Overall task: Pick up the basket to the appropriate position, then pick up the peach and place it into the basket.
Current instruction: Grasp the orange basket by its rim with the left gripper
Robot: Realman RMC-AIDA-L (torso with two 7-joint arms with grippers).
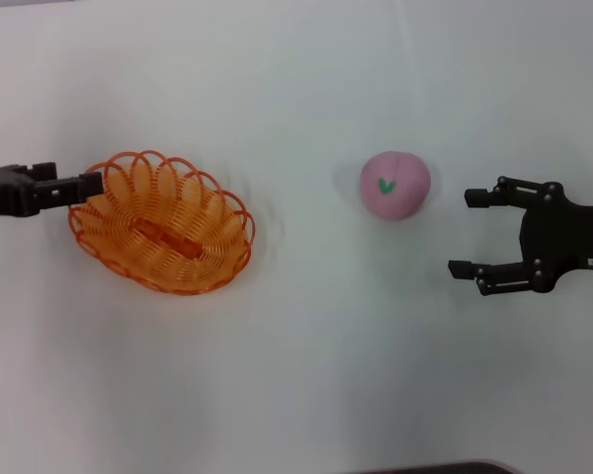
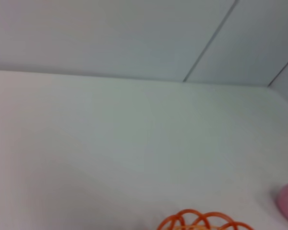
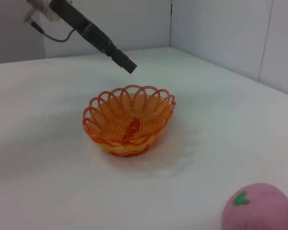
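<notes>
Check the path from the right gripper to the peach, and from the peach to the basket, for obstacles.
Nothing visible blocks either path. Bare table lies between the open right gripper and the peach, and between the peach and the basket.

A smooth, matte white tabletop stretches to pale grey wall panels at its far edge, the panels divided by thin dark vertical seams.
</notes>
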